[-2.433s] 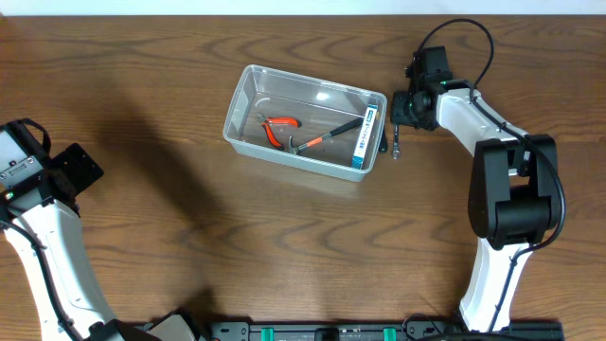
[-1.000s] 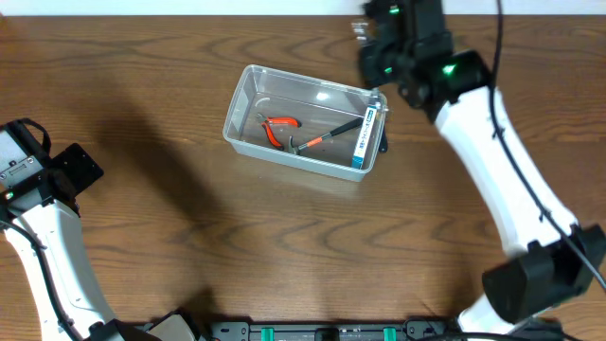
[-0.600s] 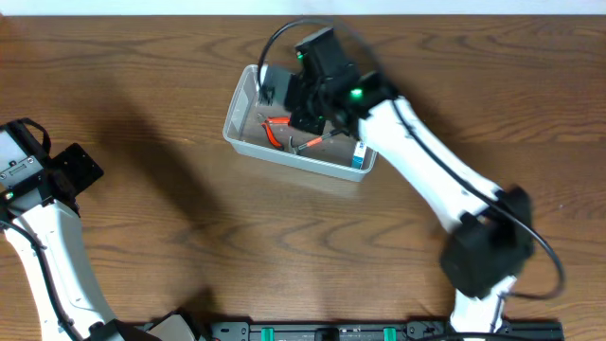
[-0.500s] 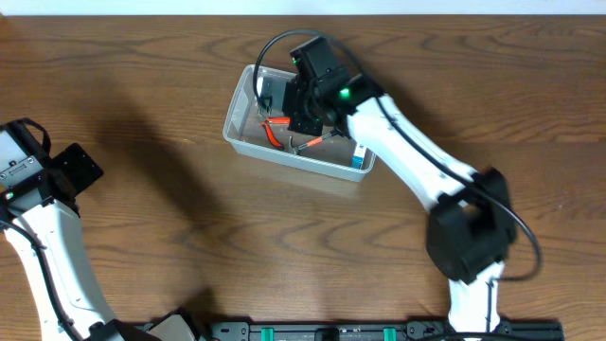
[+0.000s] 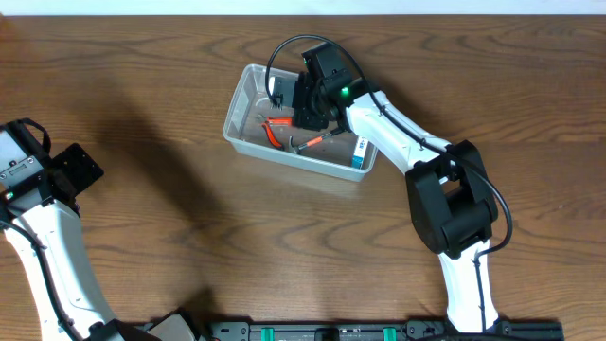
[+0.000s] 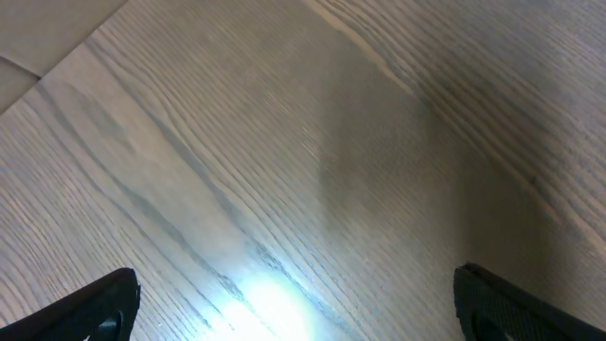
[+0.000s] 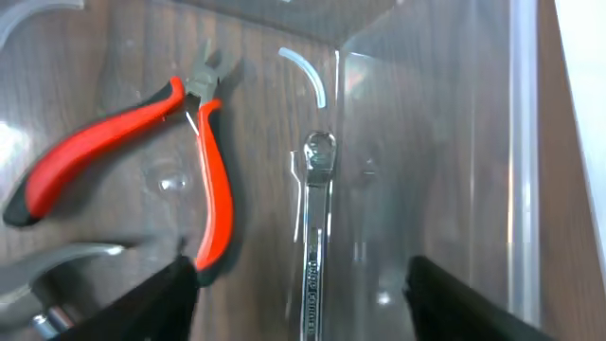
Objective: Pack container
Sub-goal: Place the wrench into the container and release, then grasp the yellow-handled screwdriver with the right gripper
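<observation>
Slim silver wrench [image 7: 315, 227], formerly on wooden table [image 5: 142, 237], now laid inside clear rectangular plastic container [image 5: 237, 106] beside red-handled pliers [image 7: 142, 161]. Right gripper [image 7: 301, 277] spread, wrench released. Left gripper [image 6: 294, 284] spread, idle. Packing advanced.

Dark, wavy-grained wooden surface [image 5: 530, 76] all across. Pale strip [image 5: 142, 6] along the far edge. Bright glare [image 6: 275, 301] on the wood, soft shadow [image 5: 161, 133] at left.

We see white shells and black joints on the right arm [image 5: 393, 128] and the left arm [image 5: 43, 237]. A thin black cable [image 5: 272, 55] loops beside the right arm's green light [image 5: 347, 92]. The left fingers [image 6: 104, 298] are black.
</observation>
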### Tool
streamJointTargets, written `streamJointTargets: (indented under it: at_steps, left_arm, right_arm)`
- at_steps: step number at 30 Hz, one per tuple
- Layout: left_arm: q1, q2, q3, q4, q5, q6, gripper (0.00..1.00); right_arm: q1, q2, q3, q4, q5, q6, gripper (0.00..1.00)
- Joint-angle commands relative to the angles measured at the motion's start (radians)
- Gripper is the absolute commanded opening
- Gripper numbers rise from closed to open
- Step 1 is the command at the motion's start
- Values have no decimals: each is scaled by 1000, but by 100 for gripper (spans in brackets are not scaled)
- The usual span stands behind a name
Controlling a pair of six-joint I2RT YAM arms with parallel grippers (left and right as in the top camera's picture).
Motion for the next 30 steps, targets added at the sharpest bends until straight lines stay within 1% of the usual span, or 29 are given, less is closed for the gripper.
streamJointTargets:
  at_steps: [1,3,6,7,11,14,16,19,21,25,30]
  left_arm:
    - [5,7,14,-3,2,16,98]
    - [5,7,14,-3,2,16,98]
    - [5,7,14,-3,2,16,98]
    - [5,7,14,-3,2,16,98]
    - [5,7,14,-3,2,16,98]
    - [5,7,14,-3,2,16,98]
    - [5,7,14,-3,2,16,98]
    - [5,7,14,-3,2,16,98]
    - [5,7,14,-3,2,16,98]
    - [5,7,14,-3,2,16,98]
    - [5,7,14,-3,2,16,98]
  right_arm:
    - [16,-101,11,-5,73,186,74]
    - [17,-172,11,-27,145,338,75]
    - [-8,-303,11,-100,237,595,82]
    - [-21,-333,11,-129,247,643,84]
    - [-113,-424,11,-259,249,837,77]
    - [-200,-427,9,-380,249,1002,73]
    - [-257,-404,-1,-472,249,1110,66]
    - [-311,-366,-37,-532,248,1208,64]
    - [-332,-331,-76,-536,247,1254,63]
    - [-328,-261,-106,-508,193,1268,61]
    - [-298,-165,-106,-403,114,1265,66]
